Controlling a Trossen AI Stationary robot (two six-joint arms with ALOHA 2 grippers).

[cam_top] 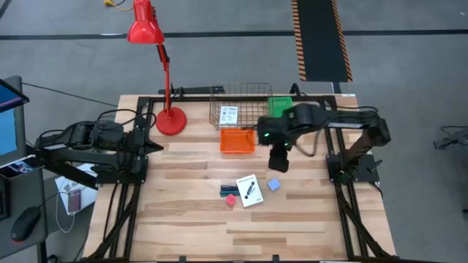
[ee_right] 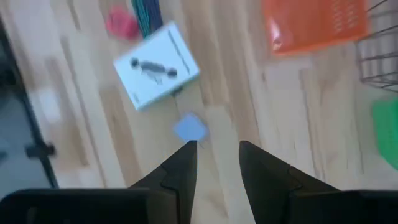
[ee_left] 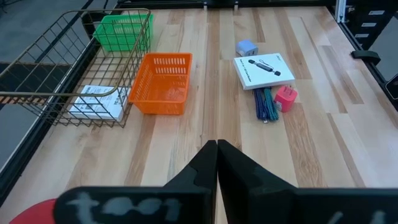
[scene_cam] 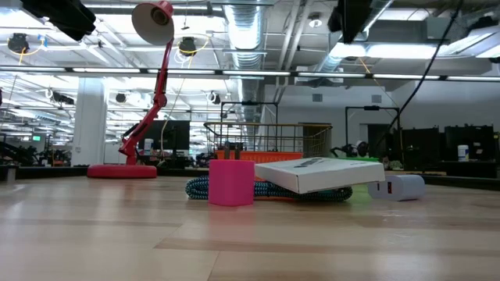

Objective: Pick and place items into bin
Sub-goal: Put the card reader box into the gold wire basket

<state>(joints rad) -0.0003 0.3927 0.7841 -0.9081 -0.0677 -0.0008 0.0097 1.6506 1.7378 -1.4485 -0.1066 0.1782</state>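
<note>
Near the table's middle lie a white printed card box (cam_top: 249,190), a teal braided cord (cam_top: 229,188) partly under it, a pink piece (cam_top: 231,199) and a pale blue cube (cam_top: 274,185). All but the box rest flat on the wood. My right gripper (ee_right: 217,146) hangs open above the table, pointing down, with the blue cube (ee_right: 190,128) just beyond its fingertips and nothing between them. My left gripper (ee_left: 217,144) is shut and empty, raised at the table's left edge. Another white card (cam_top: 229,115) lies inside the wire basket (cam_top: 240,95).
An orange bin (cam_top: 238,140) stands in front of the wire basket, and a green bin (cam_top: 280,106) sits to the basket's right. A red desk lamp (cam_top: 170,120) stands at the far left. Bare wood lies toward the near edge.
</note>
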